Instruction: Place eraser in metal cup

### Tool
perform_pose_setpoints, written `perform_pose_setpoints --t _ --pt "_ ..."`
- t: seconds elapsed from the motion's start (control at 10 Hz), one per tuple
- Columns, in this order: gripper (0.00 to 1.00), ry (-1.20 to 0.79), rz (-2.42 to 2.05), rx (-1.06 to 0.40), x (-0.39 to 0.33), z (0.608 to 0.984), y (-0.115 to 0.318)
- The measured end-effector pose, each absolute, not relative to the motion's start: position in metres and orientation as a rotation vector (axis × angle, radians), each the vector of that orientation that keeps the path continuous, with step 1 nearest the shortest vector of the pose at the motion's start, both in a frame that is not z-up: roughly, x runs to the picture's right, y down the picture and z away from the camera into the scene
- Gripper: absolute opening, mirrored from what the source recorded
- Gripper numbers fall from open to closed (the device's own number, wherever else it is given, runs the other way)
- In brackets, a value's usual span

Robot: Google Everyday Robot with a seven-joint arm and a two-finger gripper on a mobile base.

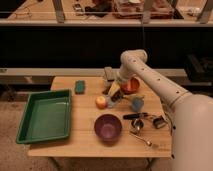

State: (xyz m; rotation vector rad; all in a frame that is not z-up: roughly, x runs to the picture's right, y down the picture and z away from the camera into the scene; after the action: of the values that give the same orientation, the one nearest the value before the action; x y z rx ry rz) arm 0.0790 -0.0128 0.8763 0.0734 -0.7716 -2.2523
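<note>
Wooden table [85, 140] in a dim room, and we're working from the single camera view. We're seeing the gripper [114, 94] hanging low mid-table, just beside the orange fruit [101, 102]. Its jaws are standing wide and gripping nothing we can make out. We're taking the eraser [108, 74] to be the grey block lying just behind the gripper toward the far edge, long axis running front to back. We're placing the metal cup [136, 126] near the front, past the blue cup [137, 104] and beside the purple bowl [108, 127]. We're judging a short reach back comes first.
</note>
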Motion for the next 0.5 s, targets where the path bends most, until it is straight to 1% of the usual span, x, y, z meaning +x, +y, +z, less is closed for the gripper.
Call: perform_pose_setpoints --t 0.2,0.4,0.5 --pt "0.8 -0.757 -2.248 0.06 0.08 0.877 -0.015" --pt "0.8 -0.628 -2.218 0.011 0.079 0.875 -0.038" --pt "0.8 -0.544 -2.198 0.01 0.075 0.87 -0.056"
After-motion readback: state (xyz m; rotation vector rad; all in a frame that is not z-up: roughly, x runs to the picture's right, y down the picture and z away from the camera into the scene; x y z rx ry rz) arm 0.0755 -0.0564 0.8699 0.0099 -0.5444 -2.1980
